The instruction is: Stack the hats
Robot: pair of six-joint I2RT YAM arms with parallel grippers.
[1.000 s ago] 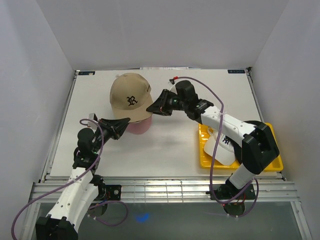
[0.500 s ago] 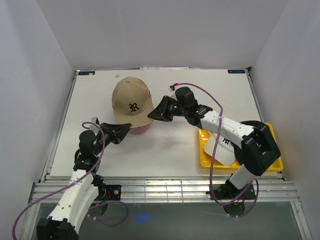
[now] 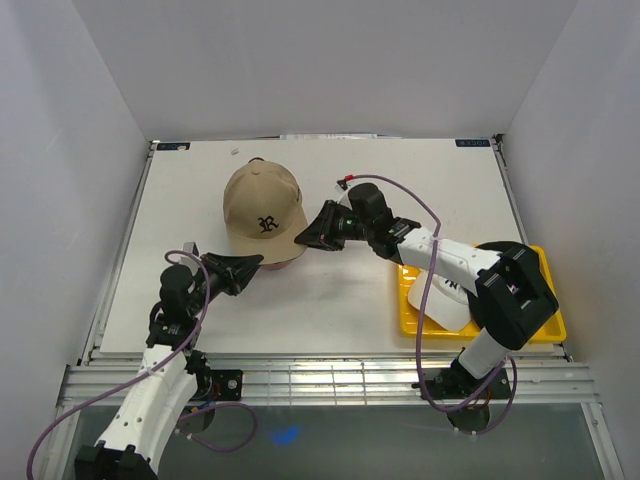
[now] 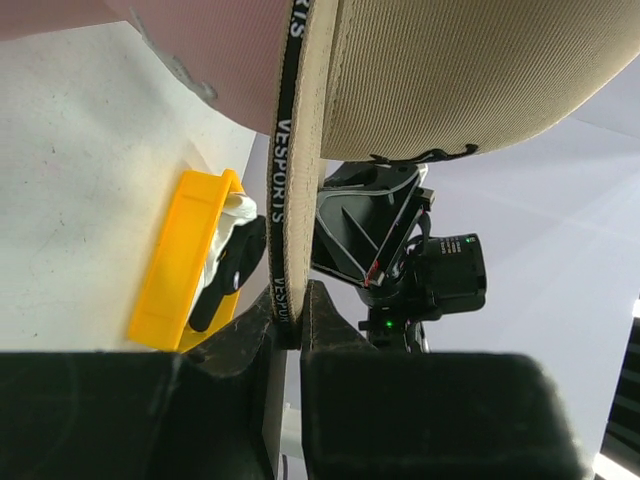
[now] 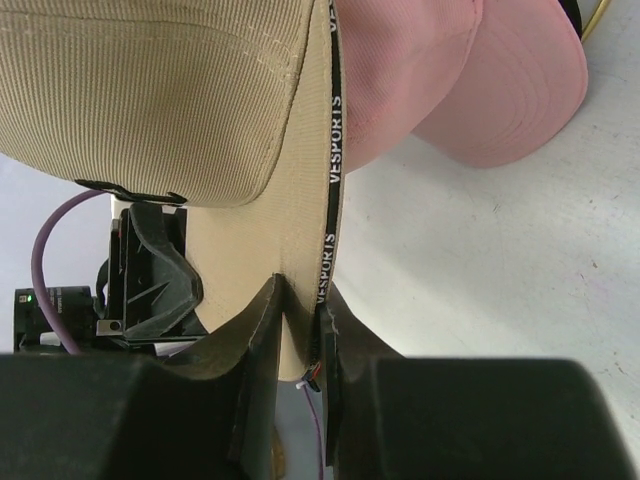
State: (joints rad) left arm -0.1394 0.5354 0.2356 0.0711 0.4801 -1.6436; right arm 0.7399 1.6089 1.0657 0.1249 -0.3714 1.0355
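Tan cap point(image 3: 263, 203) over pink cap point(image 3: 281, 262), upper centre of overhead frame.
My left gripper point(image 3: 256, 262) and right gripper point(image 3: 301, 238) each pinch its rim, jaws nearly closed.

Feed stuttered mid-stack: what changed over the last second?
Both arms lowered the tan cap over the pink cap, shifting it slightly toward the near edge. Left fingers and right fingers stayed pinched on its band. White cap and tray unmoved.
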